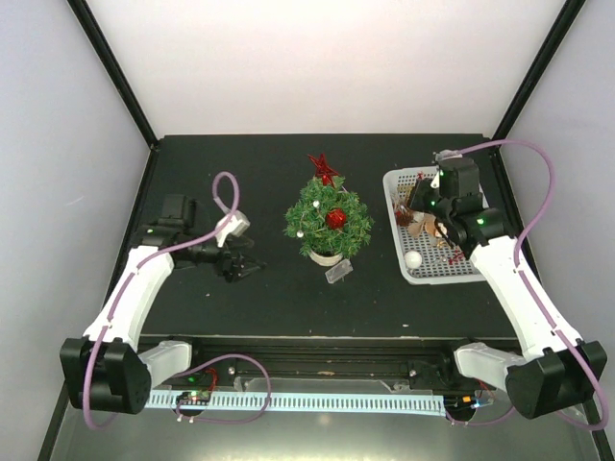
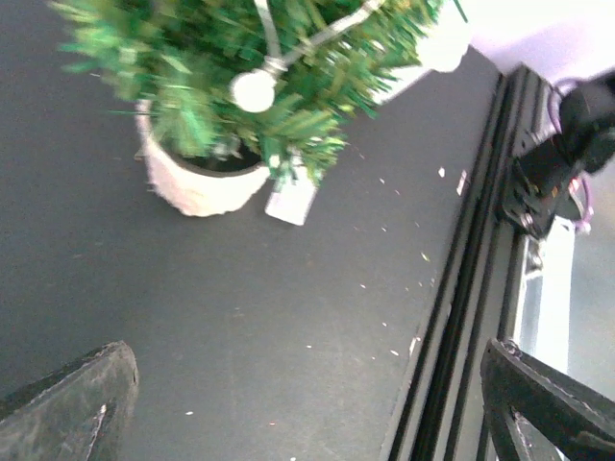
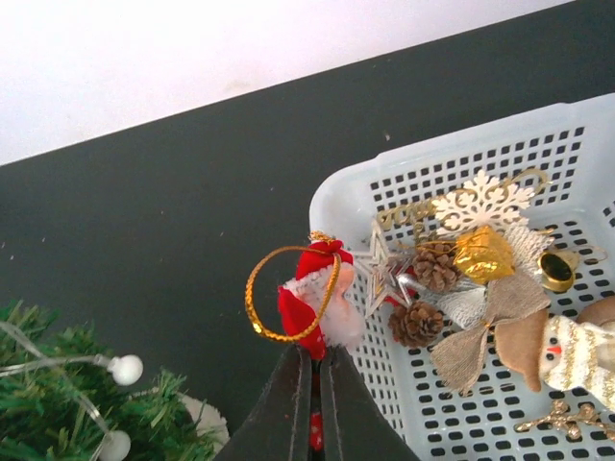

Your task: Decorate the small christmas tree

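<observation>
The small christmas tree (image 1: 329, 223) stands mid-table in a white pot (image 2: 197, 182), with a red star on top, a red ball and a pale tag (image 2: 290, 200). To its left my left gripper (image 1: 252, 269) hovers open and empty over bare tabletop; in the left wrist view its fingers (image 2: 67, 403) sit far apart. My right gripper (image 3: 314, 353) is shut on a small red Santa ornament (image 3: 317, 307) with a gold loop, held above the left rim of the white mesh basket (image 3: 336, 202). In the right wrist view the tree (image 3: 86, 413) shows at lower left.
The basket (image 1: 437, 269) at the right holds several ornaments: pine cones (image 3: 416, 325), a gold gift box (image 3: 483, 254), a white snowflake (image 3: 483, 202), a silver star and a burlap bow. A black rail (image 2: 471, 288) runs along the table's near edge.
</observation>
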